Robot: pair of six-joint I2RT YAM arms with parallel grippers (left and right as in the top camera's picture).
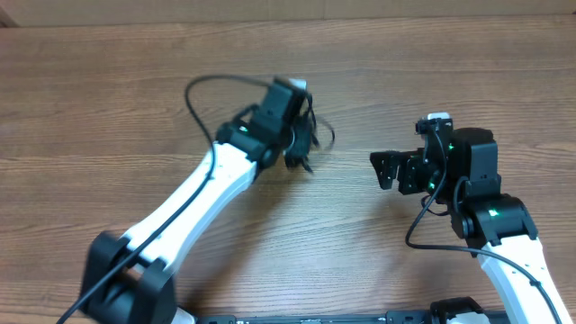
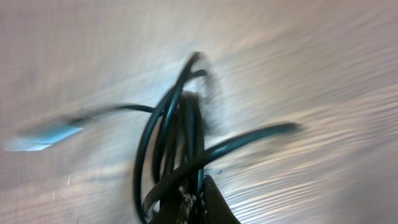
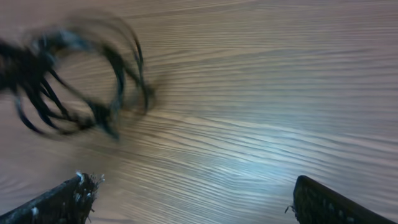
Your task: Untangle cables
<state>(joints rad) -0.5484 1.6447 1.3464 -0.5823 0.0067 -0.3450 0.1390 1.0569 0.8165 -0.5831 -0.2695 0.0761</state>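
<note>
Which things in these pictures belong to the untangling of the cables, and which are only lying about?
For the job:
- cable bundle
- left hand, gripping the bundle
- right hand, open, apart from the bundle

Not for the job:
- wooden table
- left arm's own black wire

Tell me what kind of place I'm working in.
Probably a robotics lab bench: a wood-grain table, two white robot arms, and a tangled cable bundle at the left gripper.
</note>
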